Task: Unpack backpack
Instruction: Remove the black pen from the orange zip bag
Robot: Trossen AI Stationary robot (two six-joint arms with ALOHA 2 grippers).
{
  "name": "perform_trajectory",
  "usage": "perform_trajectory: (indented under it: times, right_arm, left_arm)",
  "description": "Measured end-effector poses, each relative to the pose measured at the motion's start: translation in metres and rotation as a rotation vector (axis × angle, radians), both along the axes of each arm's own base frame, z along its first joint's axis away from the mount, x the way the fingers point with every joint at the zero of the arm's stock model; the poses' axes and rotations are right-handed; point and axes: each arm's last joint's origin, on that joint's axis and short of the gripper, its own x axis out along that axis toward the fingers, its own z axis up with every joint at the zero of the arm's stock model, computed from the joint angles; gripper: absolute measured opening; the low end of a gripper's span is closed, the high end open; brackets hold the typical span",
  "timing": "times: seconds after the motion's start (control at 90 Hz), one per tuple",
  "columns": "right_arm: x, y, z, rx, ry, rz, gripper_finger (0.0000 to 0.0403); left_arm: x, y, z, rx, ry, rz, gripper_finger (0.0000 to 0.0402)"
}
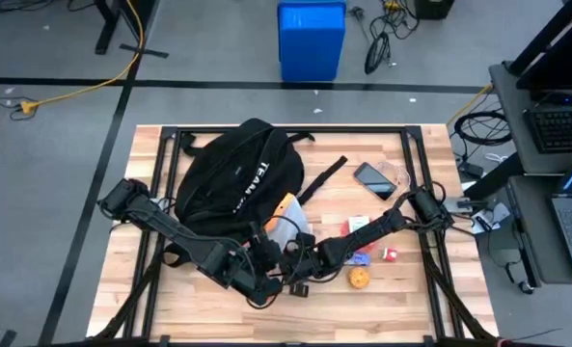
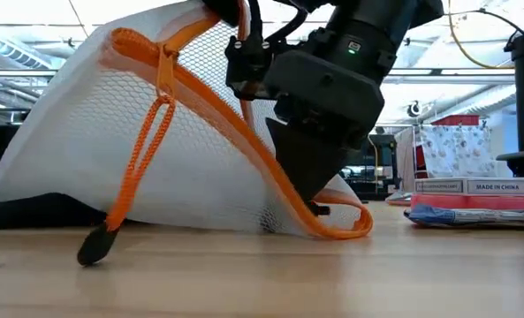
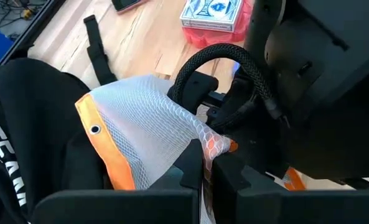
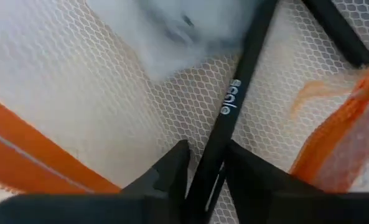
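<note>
From above, you see the backpack (image 1: 237, 178) lying on the left-centre of the wooden surface (image 1: 401, 299), its white lettering facing up and a black strap (image 1: 326, 179) trailing off toward the right. A white mesh pouch (image 1: 287, 224) with orange trim sits at the backpack's near right edge, and both arms reach in to it: the left pincer (image 1: 274, 280) from the left, the right pincer (image 1: 300, 258) from the right. Farther right lie a dark phone (image 1: 373, 179), a small red and white item (image 1: 390, 254) and a round orange thing (image 1: 360, 279).

At surface height, the mesh pouch (image 2: 155, 150) fills most of your picture, its orange zipper edge (image 2: 270, 181) sloping down to the wood and an orange pull cord (image 2: 142, 163) hanging to a black tip (image 2: 94, 247). One pincer (image 2: 310, 190) presses down on that orange edge; its fingers taper together at the hem. A red box (image 2: 474, 190) lies far off to the right.

From the left wrist, you see the left pincer (image 3: 206, 171) closed narrowly on a pinch of white mesh (image 3: 147, 124), with the backpack's black fabric (image 3: 28, 124) just beside and a blue and red card box (image 3: 212, 15) beyond. The other arm's body crowds the rest.

From the right wrist, the right pincer (image 4: 204, 168) grips a thin black pen-like rod (image 4: 234, 106) in front of the mesh, fingers narrow around it. Orange trim (image 4: 35, 146) runs on either side.
</note>
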Motion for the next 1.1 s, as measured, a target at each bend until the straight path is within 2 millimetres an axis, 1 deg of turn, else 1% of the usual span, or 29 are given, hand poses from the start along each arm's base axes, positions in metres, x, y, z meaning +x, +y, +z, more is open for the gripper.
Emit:
perform_trajectory:
  times: [0.222,0.411,0.678,0.8,0.989,1.1]
  right_arm:
    - [0.000,0.001,0.000,-0.003,0.003,0.021,0.0037]
    - [0.001,0.005,0.007,0.004,0.035,0.069,0.0025]
    - [0.003,0.025,0.031,0.007,0.089,0.128,0.0031]
    - [0.001,0.030,0.032,0.005,0.097,0.138,0.0041]
    - [0.001,0.031,0.032,-0.012,0.089,0.153,0.0078]
    - [0.001,0.030,0.032,-0.019,0.087,0.161,0.0078]
  left_arm:
    - [0.000,0.000,0.000,0.000,0.000,0.000,0.0000]
    - [0.000,0.000,0.000,0.000,-0.001,-0.001,0.0000]
    - [0.000,0.000,0.001,-0.002,0.000,-0.003,0.0000]
    - [0.001,-0.002,0.001,-0.003,-0.008,-0.021,0.0000]
    - [0.001,-0.002,0.001,-0.003,-0.009,-0.024,0.0000]
    - [0.001,-0.002,0.001,-0.003,-0.009,-0.024,0.0000]
